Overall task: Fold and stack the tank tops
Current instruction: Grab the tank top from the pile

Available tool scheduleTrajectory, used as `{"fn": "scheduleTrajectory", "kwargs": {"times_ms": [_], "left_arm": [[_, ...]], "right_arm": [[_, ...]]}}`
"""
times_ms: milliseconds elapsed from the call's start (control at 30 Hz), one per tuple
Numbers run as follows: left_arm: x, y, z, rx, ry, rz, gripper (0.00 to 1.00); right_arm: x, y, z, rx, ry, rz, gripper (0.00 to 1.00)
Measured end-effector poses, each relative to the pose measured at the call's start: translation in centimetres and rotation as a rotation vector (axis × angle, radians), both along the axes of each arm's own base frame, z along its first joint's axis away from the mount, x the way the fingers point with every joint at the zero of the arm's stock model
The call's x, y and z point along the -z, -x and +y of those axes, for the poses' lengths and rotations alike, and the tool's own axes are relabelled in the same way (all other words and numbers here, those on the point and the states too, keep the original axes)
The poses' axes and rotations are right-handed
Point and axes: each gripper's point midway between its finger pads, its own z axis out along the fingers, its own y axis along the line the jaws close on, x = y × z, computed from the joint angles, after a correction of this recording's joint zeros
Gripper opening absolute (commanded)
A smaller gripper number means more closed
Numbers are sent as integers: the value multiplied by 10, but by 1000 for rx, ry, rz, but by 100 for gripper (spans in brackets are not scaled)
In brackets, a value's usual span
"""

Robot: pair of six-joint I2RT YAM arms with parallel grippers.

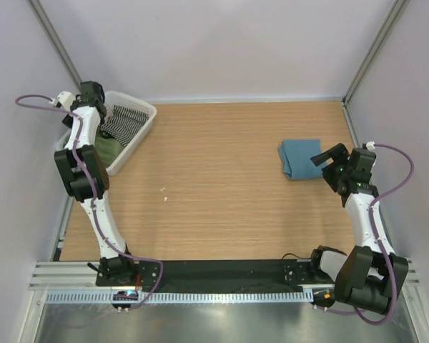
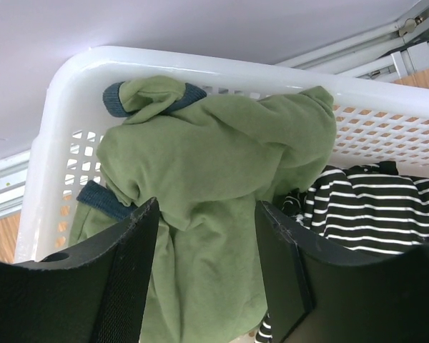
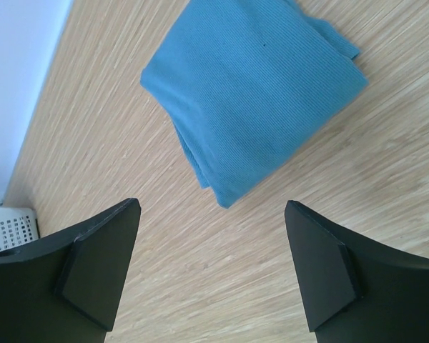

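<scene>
Basket: a white plastic lattice basket sits at 10 o'clock on the light wooden surface, against the left wall.
Left gripper: the left gripper hangs over the basket with its jaws apart. Green cloth fills the gap between them. Whether the jaws touch it cannot be told.
Green top: the olive-green cloth tank top lies crumpled and unfolded inside the basket.
Striped cloth: a black-and-white striped garment lies in the same basket, at 1 o'clock from the green top and touching it.
Blue top: the teal-blue cloth tank top lies folded into a flat rectangle at 2 o'clock on the surface, well apart from the basket.
Right gripper: the right gripper hovers above bare wood with its jaws wide apart and nothing between them. The blue top lies at 9 o'clock, just beyond the tips.
Left wrist view only: navy trim on the green top, at two rolled edges at 10 and 8 o'clock. The overhead view shows only a green patch half hidden by the arm.
Right wrist view only: fine ribbing on the blue cloth, layered fold edges at its near corner, and a corner of the basket at 8 o'clock.
Overhead view only: both arms and both tops together.
Count: two tank tops, one striped garment, one basket, two arms.
</scene>
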Motion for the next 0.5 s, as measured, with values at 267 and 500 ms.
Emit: {"fn": "scheduleTrajectory", "kwargs": {"times_ms": [267,500], "left_arm": [[-3,1,-2,25,-37,35,58],[-6,-15,-35,122,-79,54,59]], "right_arm": [[-1,0,5,-22,-15,-6,89],[-2,0,8,-35,-24,-9,88]]}}
